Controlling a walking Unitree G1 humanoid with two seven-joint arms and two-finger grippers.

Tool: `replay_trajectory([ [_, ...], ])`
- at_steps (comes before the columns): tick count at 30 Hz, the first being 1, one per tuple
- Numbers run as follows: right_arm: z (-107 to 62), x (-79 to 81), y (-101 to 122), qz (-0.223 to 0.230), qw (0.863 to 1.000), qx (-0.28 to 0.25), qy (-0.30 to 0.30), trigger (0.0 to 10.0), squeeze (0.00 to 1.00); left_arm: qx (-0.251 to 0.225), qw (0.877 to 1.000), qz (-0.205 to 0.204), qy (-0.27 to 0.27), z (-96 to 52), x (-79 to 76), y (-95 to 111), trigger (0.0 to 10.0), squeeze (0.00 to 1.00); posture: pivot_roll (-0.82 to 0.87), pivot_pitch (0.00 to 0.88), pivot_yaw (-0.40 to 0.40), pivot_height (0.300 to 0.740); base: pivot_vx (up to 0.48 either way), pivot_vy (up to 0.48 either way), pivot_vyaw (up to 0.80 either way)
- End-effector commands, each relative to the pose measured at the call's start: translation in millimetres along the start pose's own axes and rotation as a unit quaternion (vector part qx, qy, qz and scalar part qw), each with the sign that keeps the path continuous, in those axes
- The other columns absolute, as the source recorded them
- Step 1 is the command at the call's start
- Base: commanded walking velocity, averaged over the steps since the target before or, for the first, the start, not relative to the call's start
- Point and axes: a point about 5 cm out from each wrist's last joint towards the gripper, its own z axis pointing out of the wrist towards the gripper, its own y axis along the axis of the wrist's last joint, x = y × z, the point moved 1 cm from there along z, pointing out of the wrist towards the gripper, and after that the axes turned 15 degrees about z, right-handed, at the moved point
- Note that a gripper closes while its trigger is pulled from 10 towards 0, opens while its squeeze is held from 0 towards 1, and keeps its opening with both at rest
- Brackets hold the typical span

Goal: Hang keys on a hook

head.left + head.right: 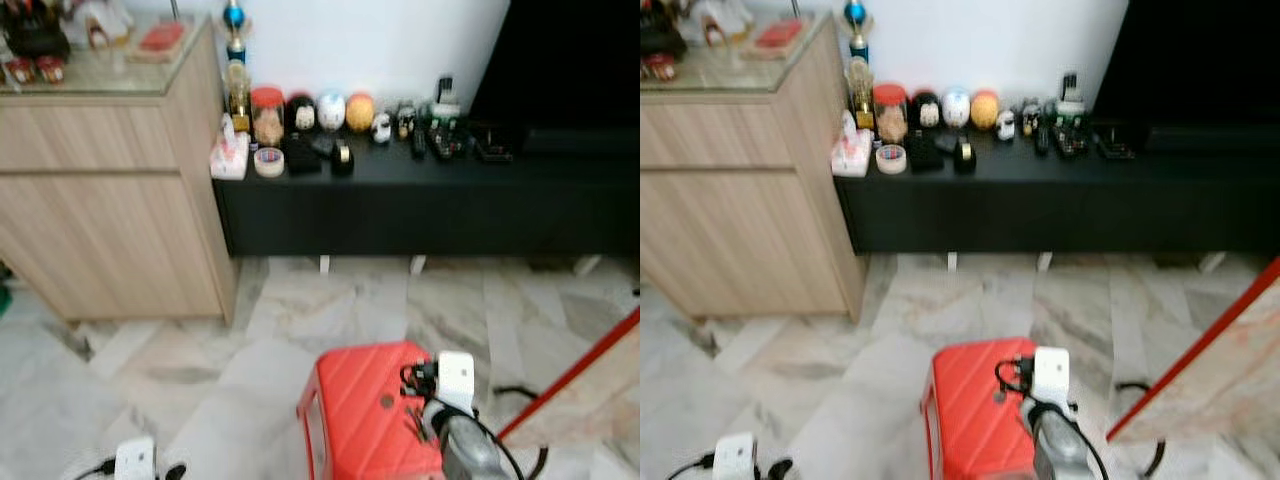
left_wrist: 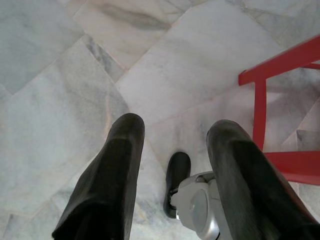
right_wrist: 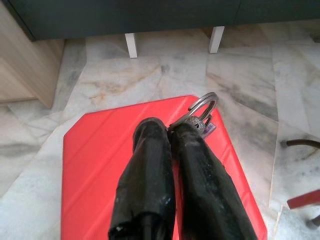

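While right claw (image 3: 172, 131) pinches the keys (image 3: 202, 117) by the ring above the red stool (image 3: 105, 165), left claw (image 2: 175, 135) hangs wide; keys look light, stiff, slippery, so hold the ring.

— What's underfoot?

— A marble floor (image 1: 300, 310), pale with grey veins. A red stool (image 1: 365, 410) stands on it, near the bottom of the head views.

— And further back?

— A low black cabinet (image 1: 420, 205) on short white legs runs along the wall. On its top sit a red-lidded jar (image 1: 267, 113), a roll of tape (image 1: 268, 161), some round figurines (image 1: 331, 110) and small dark items too blurred to name.

— To the left?

— A wooden sideboard (image 1: 110, 200) stands on the floor, touching the black cabinet's end.
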Motion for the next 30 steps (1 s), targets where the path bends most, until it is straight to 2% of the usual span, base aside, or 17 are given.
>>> replay_trajectory([
  [1, 1.0, 1.1, 4.5, -0.003, 1.0, -0.01, 0.002, 10.0, 0.0, 0.014, 1.0, 0.007, -0.005, -2.5, -1.2, -7.6, 10.0, 0.0, 0.06, 0.0, -0.05, 0.74, -0.259, 0.0, 0.0],
  [9, 1.5, 3.2, 3.6, -0.002, 1.0, -0.008, 0.003, 10.0, 0.0, 0.015, 1.0, 0.009, -0.005, -2.8, -0.6, -8.3, 10.0, 0.0, 0.06, 0.0, -0.048, 0.74, -0.257, 0.0, 0.0],
  [30, 1.3, 3.8, 2.9, -0.001, 1.0, -0.007, 0.002, 10.0, 0.0, 0.018, 1.0, 0.014, -0.009, -4.4, -5.8, -12.2, 10.0, 0.0, 0.07, 0.0, -0.052, 0.74, 0.0, 0.0, 0.0],
])
